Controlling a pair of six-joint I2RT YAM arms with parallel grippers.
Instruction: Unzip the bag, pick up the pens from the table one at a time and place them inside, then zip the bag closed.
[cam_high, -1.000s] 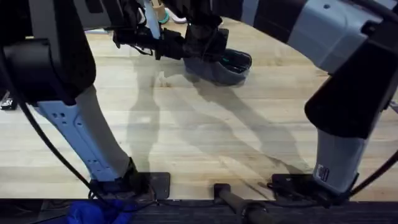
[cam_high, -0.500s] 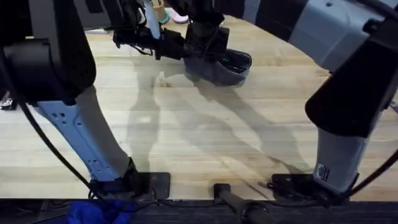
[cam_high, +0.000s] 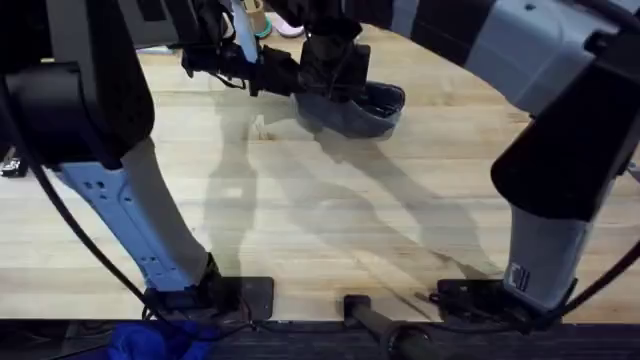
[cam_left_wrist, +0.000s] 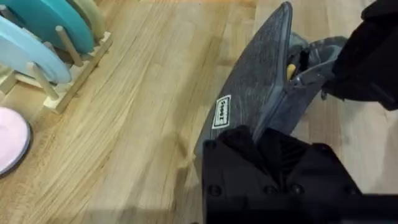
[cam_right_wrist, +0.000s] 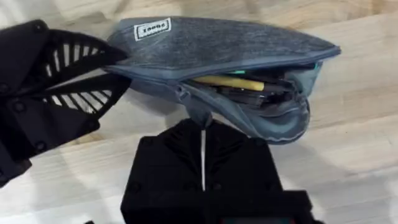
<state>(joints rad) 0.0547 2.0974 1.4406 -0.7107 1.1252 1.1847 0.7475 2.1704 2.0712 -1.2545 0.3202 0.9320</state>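
Observation:
The grey-blue bag (cam_high: 358, 108) lies at the far middle of the table (cam_high: 330, 210). My left gripper (cam_high: 283, 76) is shut on the bag's left end, and in the right wrist view its ribbed fingers (cam_right_wrist: 81, 81) clamp the fabric. My right gripper (cam_right_wrist: 202, 140) comes down over the bag and is shut on the zipper pull (cam_right_wrist: 198, 115) at the seam's middle. The bag (cam_right_wrist: 224, 46) is still agape past the pull. Dark pens (cam_right_wrist: 245, 93) and a yellow stick (cam_right_wrist: 233, 82) lie inside. In the left wrist view the bag (cam_left_wrist: 249, 93) shows its white label.
A wooden rack with teal plates (cam_left_wrist: 56, 37) and a pink plate (cam_left_wrist: 7, 140) stand left of the bag. A blue cloth (cam_high: 150, 340) lies by the left arm's base. Bare wood stretches in front of the bag.
The bag's mouth has narrowed at its right end, and the teal item inside no longer shows from overhead. Both arms have barely shifted.

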